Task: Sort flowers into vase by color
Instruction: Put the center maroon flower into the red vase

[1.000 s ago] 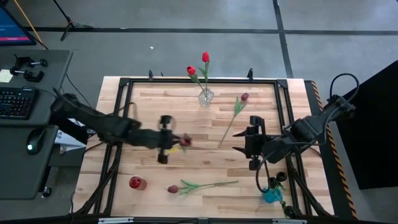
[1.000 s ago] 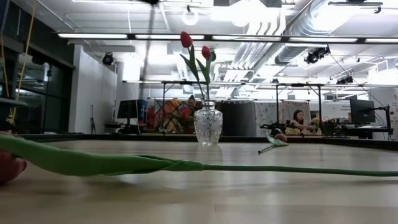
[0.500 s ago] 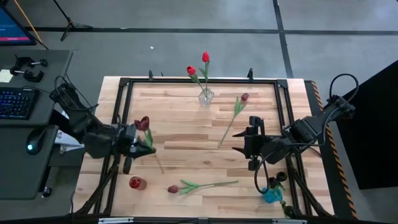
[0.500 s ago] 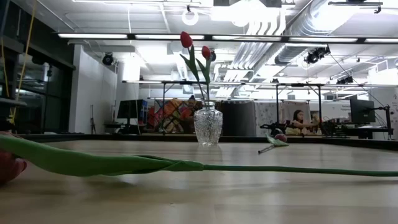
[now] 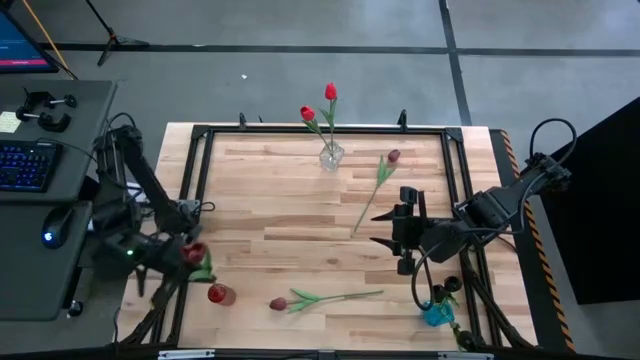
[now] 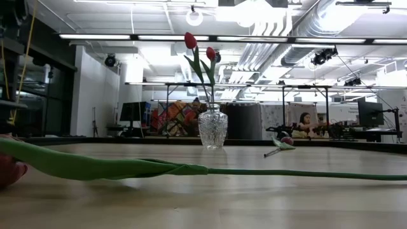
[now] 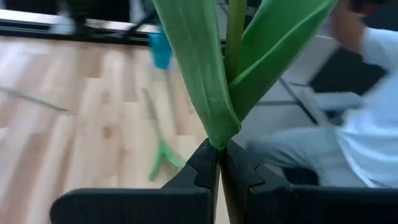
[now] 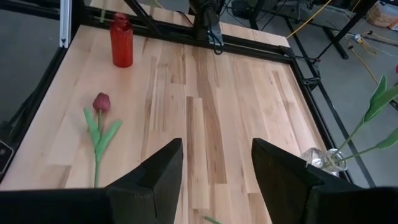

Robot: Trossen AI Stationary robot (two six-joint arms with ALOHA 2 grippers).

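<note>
My left gripper (image 5: 183, 257) is at the table's near left, just beyond the red vase (image 5: 218, 294), shut on a maroon tulip (image 5: 194, 250) with green leaves (image 7: 205, 68). A clear vase (image 5: 331, 155) at the far middle holds two red tulips (image 5: 330, 92). One tulip (image 5: 376, 183) lies flat right of that vase. Another (image 5: 322, 297) lies near the front edge, its dark head (image 5: 278, 303) pointing left. My right gripper (image 5: 386, 240) hangs open over the table's right half, touching nothing. My left gripper pinches the tulip's stem between its two fingertips (image 7: 205, 163), right where the leaf bases (image 7: 220, 140) meet. The fingers lie across the stem. The tulip is lifted clear of the table, head and leaves rising above the fingers. The lower stem is hidden behind them.
A blue vase (image 5: 437, 315) stands at the near right corner. A black frame (image 5: 200, 135) runs around the wooden tabletop. The red vase (image 8: 122, 42) and the front tulip (image 8: 99, 124) also show in the right wrist view. Bare wood lies in the table's middle.
My left gripper, shut on the tulip, has swung from the table's middle toward the left edge and then the near edge, ending by the red vase. It has turned on the way, and the tulip has gone with it, clear of the table.
</note>
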